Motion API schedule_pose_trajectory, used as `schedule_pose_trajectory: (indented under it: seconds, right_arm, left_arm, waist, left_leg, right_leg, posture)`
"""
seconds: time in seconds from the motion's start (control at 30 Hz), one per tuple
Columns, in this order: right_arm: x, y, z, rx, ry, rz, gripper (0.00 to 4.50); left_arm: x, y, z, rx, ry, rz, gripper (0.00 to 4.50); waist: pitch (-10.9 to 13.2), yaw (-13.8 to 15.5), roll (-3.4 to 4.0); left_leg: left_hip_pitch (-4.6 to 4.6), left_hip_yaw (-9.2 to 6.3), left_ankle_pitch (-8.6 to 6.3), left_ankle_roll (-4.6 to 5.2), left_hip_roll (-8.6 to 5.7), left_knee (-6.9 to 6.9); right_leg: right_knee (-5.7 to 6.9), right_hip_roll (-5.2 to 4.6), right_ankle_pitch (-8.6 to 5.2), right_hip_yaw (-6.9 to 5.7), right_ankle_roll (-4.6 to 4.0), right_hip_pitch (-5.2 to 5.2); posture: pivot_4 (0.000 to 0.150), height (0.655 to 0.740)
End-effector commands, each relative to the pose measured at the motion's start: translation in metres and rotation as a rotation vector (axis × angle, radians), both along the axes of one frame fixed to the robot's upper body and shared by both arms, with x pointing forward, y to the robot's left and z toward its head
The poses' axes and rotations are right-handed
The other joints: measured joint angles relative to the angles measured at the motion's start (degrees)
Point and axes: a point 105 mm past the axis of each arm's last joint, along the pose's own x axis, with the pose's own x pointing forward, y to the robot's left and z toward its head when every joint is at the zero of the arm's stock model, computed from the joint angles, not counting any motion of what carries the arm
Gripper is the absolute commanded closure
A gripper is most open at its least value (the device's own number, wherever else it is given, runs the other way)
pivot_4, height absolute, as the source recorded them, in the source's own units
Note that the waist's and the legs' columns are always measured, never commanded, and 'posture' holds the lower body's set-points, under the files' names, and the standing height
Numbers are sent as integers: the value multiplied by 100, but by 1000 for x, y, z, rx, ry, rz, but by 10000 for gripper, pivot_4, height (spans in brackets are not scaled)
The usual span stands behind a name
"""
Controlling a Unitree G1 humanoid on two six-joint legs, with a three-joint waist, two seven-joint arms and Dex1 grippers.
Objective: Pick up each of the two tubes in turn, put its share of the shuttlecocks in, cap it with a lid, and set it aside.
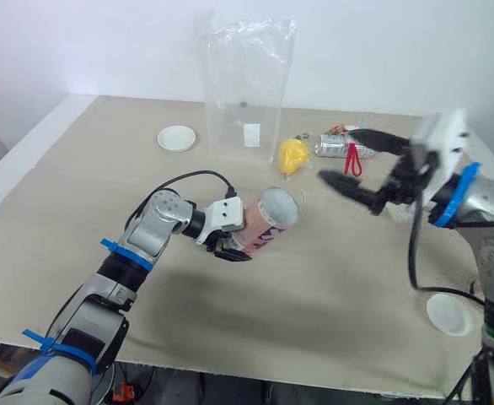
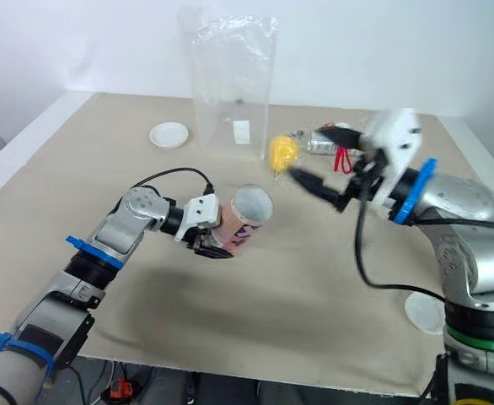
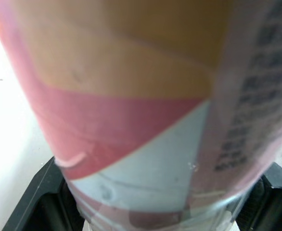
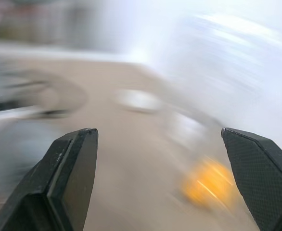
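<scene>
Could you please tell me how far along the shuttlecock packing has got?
Nothing finished: the two round white lids, far left and near right, lie loose. In hand: left gripper holds the uncapped pink-and-white tube; the open right gripper is empty. Left: shuttlecocks, second tube, both caps.

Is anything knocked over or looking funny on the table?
Yes. A silvery drink can lies on its side at the back of the table, beside a yellow trinket. The left end effector holds the pink tube tilted.

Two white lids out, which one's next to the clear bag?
The back-left lid, lying just left of the clear bag. The front-right lid lies far from the bag, on the robot's right side.
</scene>
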Motion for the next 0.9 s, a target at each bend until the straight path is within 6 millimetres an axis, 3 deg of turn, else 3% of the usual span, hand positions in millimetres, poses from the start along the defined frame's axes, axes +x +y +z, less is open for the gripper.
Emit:
schedule_pose_trajectory:
  seconds: [0.03,0.17,0.23,0.47,0.9]
  right_arm:
    - [1,-56,-8,138,-2,-333,866]
    - [-1,-78,-48,135,116,-471,866]
    - [1,-80,-69,140,178,-474,866]
    - [18,-82,-101,182,276,-469,866]
    - [59,-81,-110,146,303,-430,866]
  left_arm:
    - [-4,4,-10,55,21,-15,11295]
    - [-3,1,-9,55,19,-18,11295]
    - [-3,0,-10,53,20,-21,11295]
    - [-4,-2,-11,47,21,-21,11295]
    - [-6,6,-14,55,21,6,11295]
  waist:
    - [0,-6,13]
    - [-1,-25,43]
    - [-1,-49,42]
    - [0,-78,53]
    - [0,-95,53]
  left_leg:
    - [4,-1,0,0,1,-3]
    - [12,3,0,0,0,-4]
    - [15,0,0,1,2,-5]
    - [20,4,3,5,2,-1]
    - [21,4,4,6,2,-4]
  right_leg:
    - [3,2,-2,-1,-4,1]
    - [7,3,-3,2,-3,1]
    - [7,8,-7,1,1,5]
    - [6,9,-14,6,25,12]
    - [4,9,-15,6,28,13]
  posture:
    - [1500,7400]
    - [1500,7400]
    - [1500,7400]
    - [1500,7400]
    - [1500,7400]
